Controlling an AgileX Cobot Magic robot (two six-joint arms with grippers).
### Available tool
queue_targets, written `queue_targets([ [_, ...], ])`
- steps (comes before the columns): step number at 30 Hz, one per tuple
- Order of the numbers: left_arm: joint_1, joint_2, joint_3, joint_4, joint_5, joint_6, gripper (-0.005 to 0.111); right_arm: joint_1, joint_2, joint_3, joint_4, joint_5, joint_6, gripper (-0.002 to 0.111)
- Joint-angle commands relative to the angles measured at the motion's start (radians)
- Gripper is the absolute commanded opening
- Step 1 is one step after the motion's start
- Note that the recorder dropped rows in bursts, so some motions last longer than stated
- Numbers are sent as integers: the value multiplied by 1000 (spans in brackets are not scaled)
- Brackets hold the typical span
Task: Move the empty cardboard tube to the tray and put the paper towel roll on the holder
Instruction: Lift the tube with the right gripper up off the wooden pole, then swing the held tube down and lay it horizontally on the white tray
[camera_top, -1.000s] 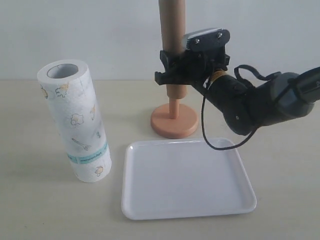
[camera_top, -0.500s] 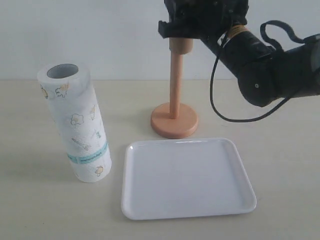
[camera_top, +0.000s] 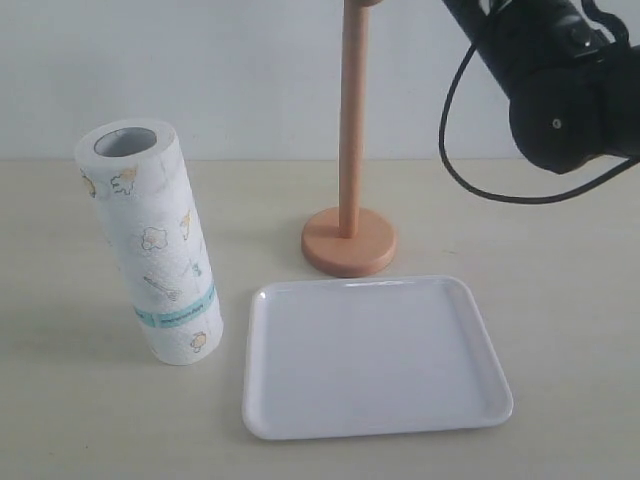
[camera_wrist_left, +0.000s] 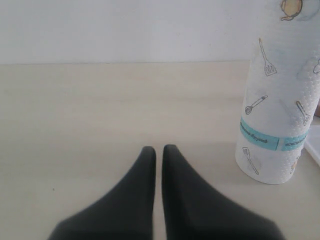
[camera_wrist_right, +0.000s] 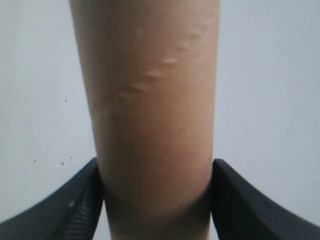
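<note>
My right gripper (camera_wrist_right: 156, 172) is shut on the brown cardboard tube (camera_wrist_right: 150, 90), one black finger on each side of it. In the exterior view that gripper is above the top edge; only the tube's lower end and the right arm (camera_top: 560, 90) show, up beside the holder's pole (camera_top: 350, 130). The holder's round base (camera_top: 348, 245) stands behind the white tray (camera_top: 370, 360), which holds nothing. The paper towel roll (camera_top: 150, 240) stands upright on the table, left of the tray. My left gripper (camera_wrist_left: 159, 150) is shut and holds nothing, low over the table, short of the roll (camera_wrist_left: 280, 100).
A pale wall runs behind the beige table (camera_top: 560, 300). A black cable (camera_top: 470, 170) loops down from the right arm, right of the pole.
The right gripper has lifted the tube straight up along the pole until only its lower end showed at the top of the exterior view; the pole now stands bare below it. Roll and tray have not moved.
</note>
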Motion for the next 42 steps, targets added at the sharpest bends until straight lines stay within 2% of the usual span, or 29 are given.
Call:
queue_targets([
  [1, 3, -4, 4, 0, -4, 0, 4, 1, -45, -5, 5, -25, 13, 0],
  [6, 3, -4, 4, 0, -4, 0, 4, 1, -113, -5, 3, 23, 3, 0],
  [10, 3, -4, 4, 0, -4, 0, 4, 1, -196, -5, 3, 166, -21, 0],
  [15, 3, -4, 4, 0, -4, 0, 4, -1, -335, -5, 3, 458, -188, 0],
  [26, 3, -4, 4, 0, -4, 0, 4, -1, -626, -5, 11, 956, -319, 0],
  [29, 3, -4, 4, 0, -4, 0, 4, -1, -694, -5, 1, 1218, -374, 0],
  [33, 3, -4, 4, 0, -4, 0, 4, -1, -704, -5, 1, 1533, -502, 0],
  [37, 3, -4, 4, 0, -4, 0, 4, -1, -690, -2, 1, 1697, -555, 0],
  [42, 3, -4, 4, 0, -4, 0, 4, -1, -546, -3, 61, 1840, -701, 0],
])
